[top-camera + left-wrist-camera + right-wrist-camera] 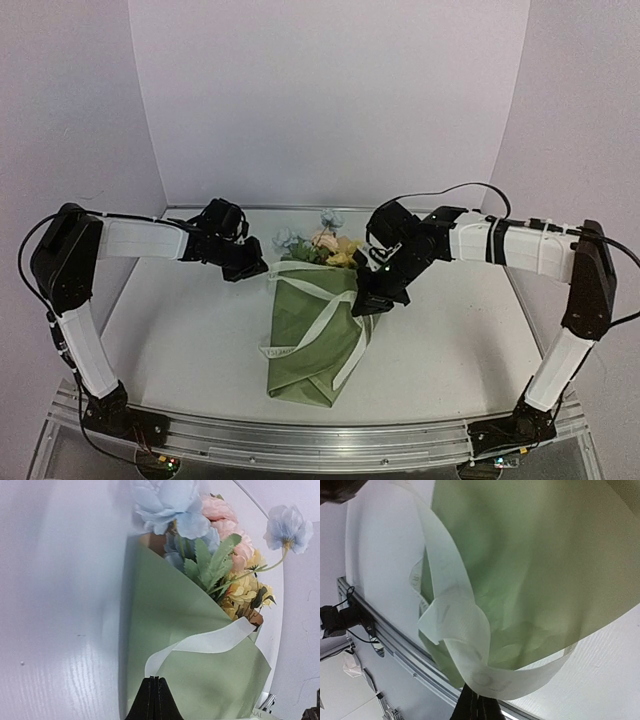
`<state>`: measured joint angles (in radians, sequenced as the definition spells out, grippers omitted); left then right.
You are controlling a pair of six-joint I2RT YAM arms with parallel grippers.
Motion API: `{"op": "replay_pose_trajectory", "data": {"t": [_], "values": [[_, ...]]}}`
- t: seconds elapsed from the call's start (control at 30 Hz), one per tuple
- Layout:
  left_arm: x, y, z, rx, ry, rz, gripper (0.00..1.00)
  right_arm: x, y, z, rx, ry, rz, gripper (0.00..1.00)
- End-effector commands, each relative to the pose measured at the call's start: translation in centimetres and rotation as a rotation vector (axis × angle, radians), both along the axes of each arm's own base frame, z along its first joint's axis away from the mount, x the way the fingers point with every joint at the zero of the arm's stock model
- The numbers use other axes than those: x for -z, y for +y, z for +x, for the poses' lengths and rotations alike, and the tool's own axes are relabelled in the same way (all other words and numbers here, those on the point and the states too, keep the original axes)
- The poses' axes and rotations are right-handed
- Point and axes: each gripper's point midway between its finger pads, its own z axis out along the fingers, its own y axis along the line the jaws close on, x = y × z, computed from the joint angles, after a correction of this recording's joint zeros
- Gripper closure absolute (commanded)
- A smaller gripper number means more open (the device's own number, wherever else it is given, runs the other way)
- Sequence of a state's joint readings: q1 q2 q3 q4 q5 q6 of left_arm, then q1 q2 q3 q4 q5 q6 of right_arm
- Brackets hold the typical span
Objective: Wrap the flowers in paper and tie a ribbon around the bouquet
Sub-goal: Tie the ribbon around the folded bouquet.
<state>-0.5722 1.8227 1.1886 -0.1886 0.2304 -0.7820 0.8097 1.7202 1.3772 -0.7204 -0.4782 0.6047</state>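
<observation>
1. My left gripper (155, 680) is pressed shut, pinching the end of the ribbon (210, 641) at its tips.
2. From there the ribbon runs toward 2 o'clock across the paper (165, 610); the flowers (200, 535) spill out at 12 to 1 o'clock.
3. My right gripper (479, 699) is closed on the ribbon too, which loops up toward 11 o'clock over the paper.
4. From above, the bouquet (310, 340) lies on the table (180, 330) between my grippers, blooms toward 12 o'clock.
</observation>
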Motion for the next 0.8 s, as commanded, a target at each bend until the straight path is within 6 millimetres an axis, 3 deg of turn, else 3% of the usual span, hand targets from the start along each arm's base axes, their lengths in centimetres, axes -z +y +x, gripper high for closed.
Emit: {"op": "replay_pose_trajectory", "data": {"t": [0.0,0.1,0.23,0.47,0.63,0.77], "values": [[-2.0,2.6,0.1,-0.064,-0.066,-0.024,1.0,2.8,-4.6,2.6,0.072,-0.012,-0.229,1.0],[-1.7,4.0,-0.4,-0.085,-0.063,-0.014,1.0,3.6,-5.9,3.5,0.081,-0.025,-0.298,1.0],[-0.9,6.2,-1.1,-0.123,-0.048,0.003,1.0,4.3,-7.2,2.6,0.064,-0.023,-0.333,1.0],[0.0,12.7,-1.9,-0.261,-0.024,0.025,1.0,5.3,-12.1,3.0,0.145,-0.08,-0.49,1.0],[0.9,15.8,-3.3,-0.348,-0.011,0.081,1.0,5.2,-13.4,4.1,0.185,-0.136,-0.561,1.0],[1.8,18.5,-4.5,-0.441,0.017,0.122,1.0,5.2,-16.8,4.7,0.225,-0.219,-0.725,1.0]]}}
